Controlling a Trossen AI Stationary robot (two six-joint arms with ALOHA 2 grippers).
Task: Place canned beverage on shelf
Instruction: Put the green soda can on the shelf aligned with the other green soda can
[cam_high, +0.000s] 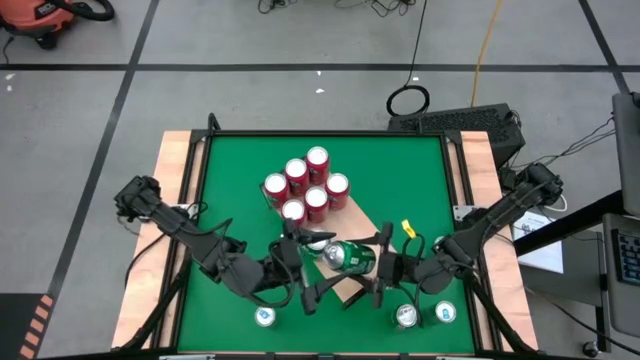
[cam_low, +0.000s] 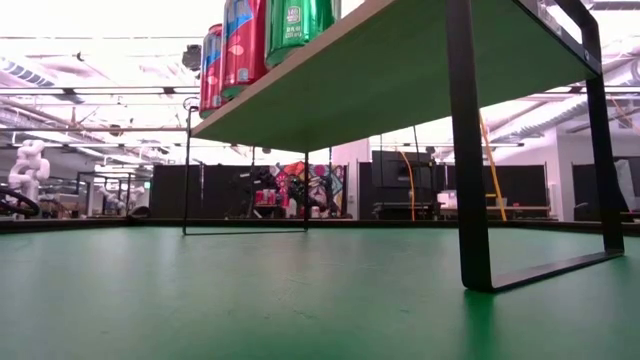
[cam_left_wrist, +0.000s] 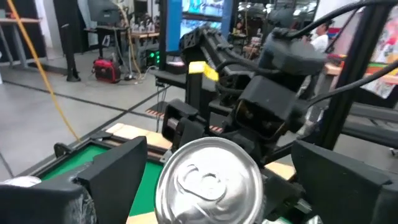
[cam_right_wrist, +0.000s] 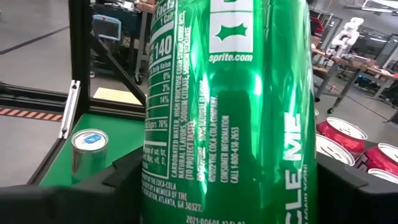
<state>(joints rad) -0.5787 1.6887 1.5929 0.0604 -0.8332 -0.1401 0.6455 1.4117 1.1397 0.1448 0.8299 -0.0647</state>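
Note:
A green soda can (cam_high: 350, 256) lies level over the near part of the light wooden shelf (cam_high: 362, 216), its silver top (cam_left_wrist: 208, 180) facing my left gripper. My right gripper (cam_high: 382, 266) is shut on the can. My left gripper (cam_high: 314, 264) is open, with one finger on each side of the can's top end and a gap showing on both sides. Several red cans (cam_high: 306, 186) stand upright on the shelf's far part. In the low view another green can (cam_low: 296, 25) shows above the shelf's edge (cam_low: 330, 95); whether the held can touches the board I cannot tell. My right gripper pinches the green can's side walls (cam_right_wrist: 158, 186) between its two fingers (cam_right_wrist: 124, 183), at the can's bottom end. The fingers come in level from the table's right and lie along the can. The can is held level, its top end pointing away toward my left gripper.
Three cans with silver tops stand on the green table near its front edge (cam_high: 264, 316) (cam_high: 406, 316) (cam_high: 445, 313). The shelf stands on thin black metal legs (cam_low: 468, 150) with open room under it. Cables and a yellow tag (cam_high: 408, 229) hang off the right arm.

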